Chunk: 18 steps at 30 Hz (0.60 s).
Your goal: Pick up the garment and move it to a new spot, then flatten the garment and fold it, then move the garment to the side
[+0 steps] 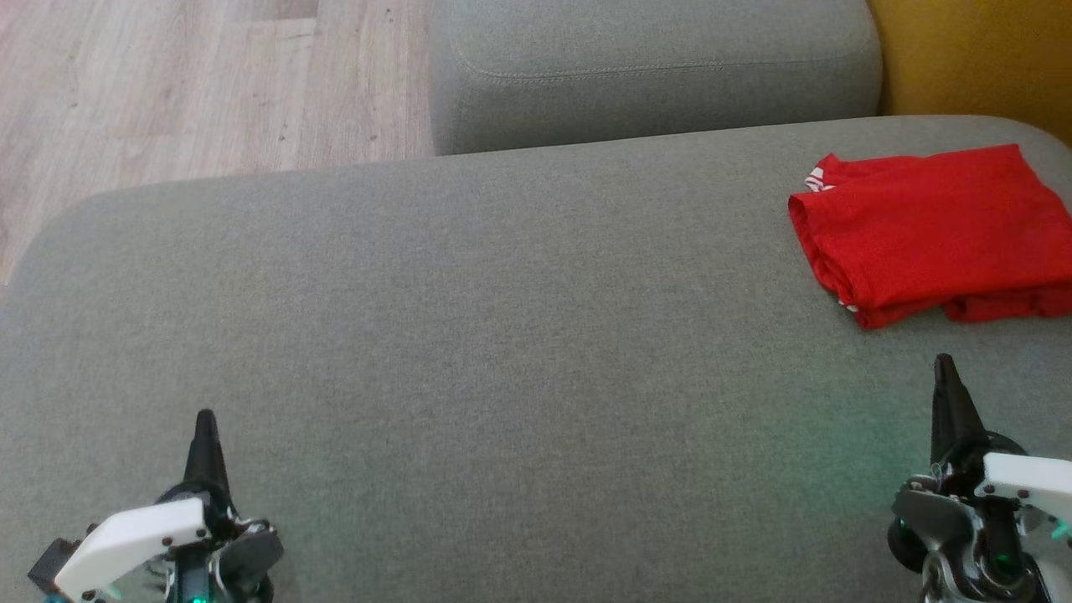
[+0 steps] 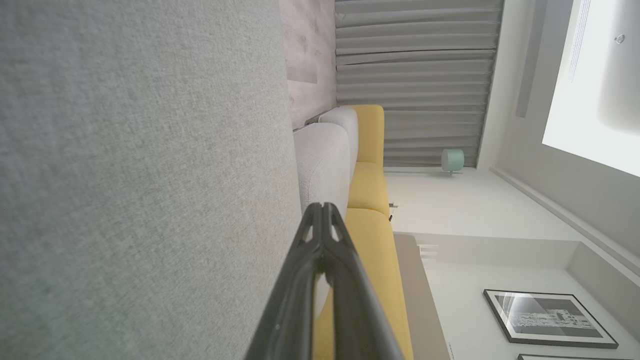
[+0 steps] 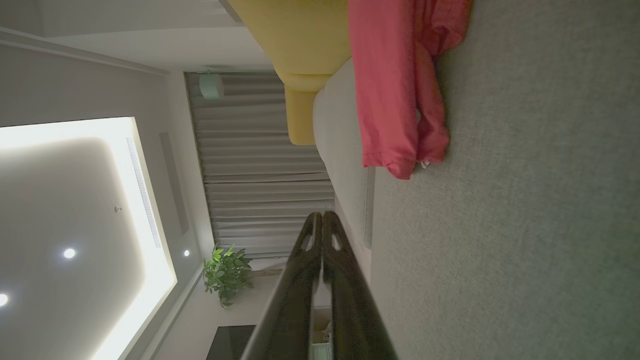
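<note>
A folded red garment lies on the grey cushion at the far right; it also shows in the right wrist view, near the top. My left gripper hovers at the lower left, shut with nothing in it, its tips touching. At the lower right my right gripper is likewise shut and holds nothing, its tips together, a short way in front of the garment's near edge and apart from it.
A second grey cushion stands behind the first, with wooden floor to its left and a yellow seat at the back right. Curtains and a framed picture are further off.
</note>
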Available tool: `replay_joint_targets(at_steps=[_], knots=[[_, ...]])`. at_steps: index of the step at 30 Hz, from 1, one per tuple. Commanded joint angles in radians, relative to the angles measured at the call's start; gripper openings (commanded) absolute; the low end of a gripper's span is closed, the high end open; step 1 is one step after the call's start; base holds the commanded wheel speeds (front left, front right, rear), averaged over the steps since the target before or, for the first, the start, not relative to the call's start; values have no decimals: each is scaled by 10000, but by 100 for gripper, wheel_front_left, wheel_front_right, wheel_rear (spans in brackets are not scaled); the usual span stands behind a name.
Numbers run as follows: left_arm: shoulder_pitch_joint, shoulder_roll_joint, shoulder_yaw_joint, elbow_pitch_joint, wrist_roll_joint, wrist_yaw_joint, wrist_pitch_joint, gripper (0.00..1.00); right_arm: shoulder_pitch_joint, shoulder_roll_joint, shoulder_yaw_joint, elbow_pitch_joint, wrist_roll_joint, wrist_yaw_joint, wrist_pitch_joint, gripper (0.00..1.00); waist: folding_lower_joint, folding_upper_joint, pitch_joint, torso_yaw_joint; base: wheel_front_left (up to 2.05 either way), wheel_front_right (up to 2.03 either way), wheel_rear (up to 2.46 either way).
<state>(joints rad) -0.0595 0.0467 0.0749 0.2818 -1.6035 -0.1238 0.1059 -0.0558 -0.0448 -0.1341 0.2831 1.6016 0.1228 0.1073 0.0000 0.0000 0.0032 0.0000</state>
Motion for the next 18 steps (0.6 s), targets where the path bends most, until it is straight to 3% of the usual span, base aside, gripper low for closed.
replay_joint_targets(at_steps=[1,18], knots=[[-486,35,387,-363,-53,-69,71,0,-522,-54,203,-383,70,79,60,0,0,0,-1,0,0,0,0],[-486,35,387,-364,-53,-69,71,0,-522,-54,203,-383,70,79,59,0,0,0,-1,0,0,0,0]])
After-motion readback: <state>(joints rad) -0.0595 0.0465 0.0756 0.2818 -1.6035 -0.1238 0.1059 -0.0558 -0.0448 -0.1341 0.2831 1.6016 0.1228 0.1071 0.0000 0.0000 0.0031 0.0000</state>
